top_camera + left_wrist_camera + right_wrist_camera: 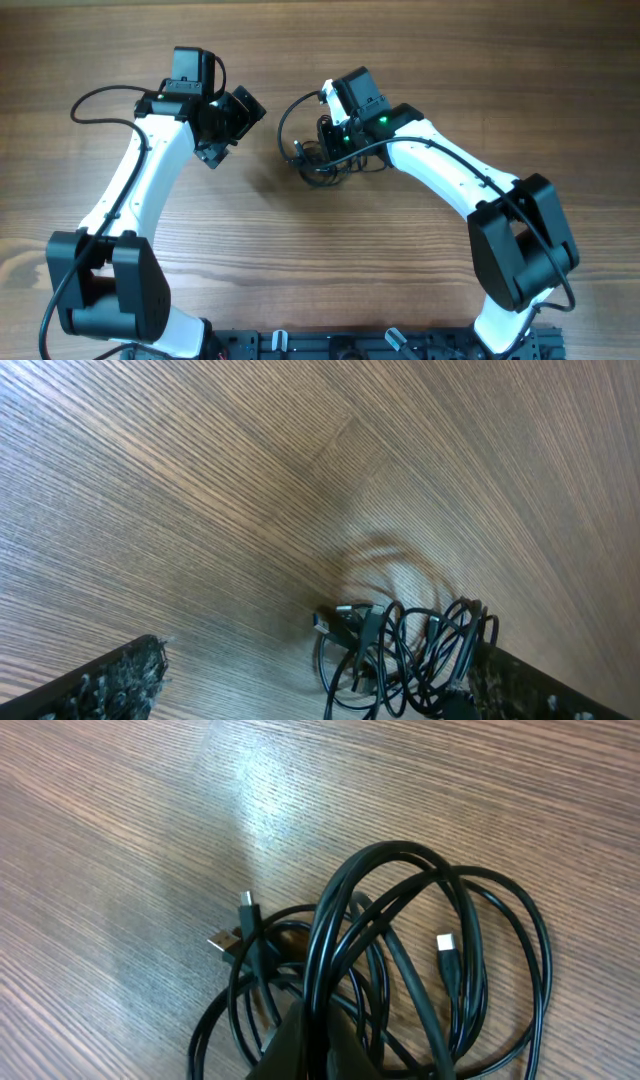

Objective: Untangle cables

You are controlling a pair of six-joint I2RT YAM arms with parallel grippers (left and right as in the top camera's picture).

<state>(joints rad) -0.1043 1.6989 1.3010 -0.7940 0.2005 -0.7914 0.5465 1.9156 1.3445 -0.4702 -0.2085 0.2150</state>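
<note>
The cables (318, 168) are a tangled bundle of thin black wires on the wooden table. In the right wrist view the cables (440, 970) lie in overlapping loops with silver-tipped plugs (225, 942) at the left. My right gripper (322, 1045) is shut on one or two strands of the bundle; overhead it (330, 142) sits right on top of the tangle. My left gripper (230, 128) is open and empty, left of the bundle. In the left wrist view its fingers (320, 695) are spread wide, and the cables (400, 660) lie close to the right finger.
The wooden table (320, 260) stretches around the tangle. The arms' own thicker black cables (100, 100) run along the white links. A dark rail (380, 345) lines the front edge between the two arm bases.
</note>
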